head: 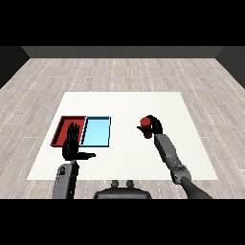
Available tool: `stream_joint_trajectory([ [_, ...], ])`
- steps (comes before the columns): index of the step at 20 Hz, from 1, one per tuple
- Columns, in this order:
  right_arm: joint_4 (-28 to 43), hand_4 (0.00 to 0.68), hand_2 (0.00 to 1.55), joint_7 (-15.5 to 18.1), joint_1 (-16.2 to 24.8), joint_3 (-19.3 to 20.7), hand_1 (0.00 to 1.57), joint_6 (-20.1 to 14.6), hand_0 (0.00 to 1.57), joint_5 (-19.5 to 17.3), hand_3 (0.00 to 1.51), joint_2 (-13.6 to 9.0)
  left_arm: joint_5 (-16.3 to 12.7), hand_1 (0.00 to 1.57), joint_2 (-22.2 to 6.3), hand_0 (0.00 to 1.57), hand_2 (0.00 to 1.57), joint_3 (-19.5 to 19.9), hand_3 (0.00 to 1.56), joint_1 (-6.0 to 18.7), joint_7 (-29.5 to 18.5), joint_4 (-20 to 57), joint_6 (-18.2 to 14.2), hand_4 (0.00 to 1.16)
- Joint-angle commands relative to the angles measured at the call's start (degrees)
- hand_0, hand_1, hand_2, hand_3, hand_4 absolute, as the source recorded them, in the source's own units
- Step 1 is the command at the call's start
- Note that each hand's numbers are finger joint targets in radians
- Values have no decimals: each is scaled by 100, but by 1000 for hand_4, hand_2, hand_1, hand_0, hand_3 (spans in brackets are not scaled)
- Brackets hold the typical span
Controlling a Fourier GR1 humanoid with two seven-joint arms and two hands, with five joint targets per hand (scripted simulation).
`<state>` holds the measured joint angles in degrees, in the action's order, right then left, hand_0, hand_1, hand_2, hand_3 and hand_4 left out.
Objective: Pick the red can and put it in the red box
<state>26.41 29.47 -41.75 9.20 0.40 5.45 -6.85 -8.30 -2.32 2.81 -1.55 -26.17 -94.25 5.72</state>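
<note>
Two trays lie side by side at the table's (191,143) left: the red tray (61,129) and the light blue tray (97,132). Head view: my right hand (154,126) has its fingers curled round the red can (144,125), held right of the blue tray, well apart from the red one. My left hand (72,146) rests by the red tray, fingers straight, thumb spread. I judge the pick done; carrying and placing remain.
</note>
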Motion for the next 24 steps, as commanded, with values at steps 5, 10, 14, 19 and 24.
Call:
stream_joint_trajectory([
  [5, 1692, 608, 1460, -541, 497, -72, 1515, 160, 1515, 235, 1383, -208, 415, 0, 150, 0, 0, -309, 0, 208, 325, -127, -350, 0],
  [10, 3177, 641, 1469, -800, 977, -53, 1514, 300, 1514, 503, 1408, -416, 67, 0, 45, 0, 0, -402, 0, 404, 633, -244, 77, 0],
  [14, 4360, 633, 1420, -1310, 1484, -40, 1465, 542, 1465, 787, 1391, -632, 605, 0, 168, 0, 0, -1043, 0, -61, 809, -718, -109, 0],
  [19, 5406, 628, 1405, -1529, 1823, -993, 1440, -810, 1440, 74, 1382, 643, 732, 0, 230, 0, 0, -1427, 0, 528, 1409, -464, -632, 0],
  [24, 5725, 622, 1410, -1608, 1921, -2511, 1438, -2173, 1438, 192, 1381, 672, 850, 0, 231, 0, 0, -1848, 0, 1034, 1536, -24, -1170, 0],
])
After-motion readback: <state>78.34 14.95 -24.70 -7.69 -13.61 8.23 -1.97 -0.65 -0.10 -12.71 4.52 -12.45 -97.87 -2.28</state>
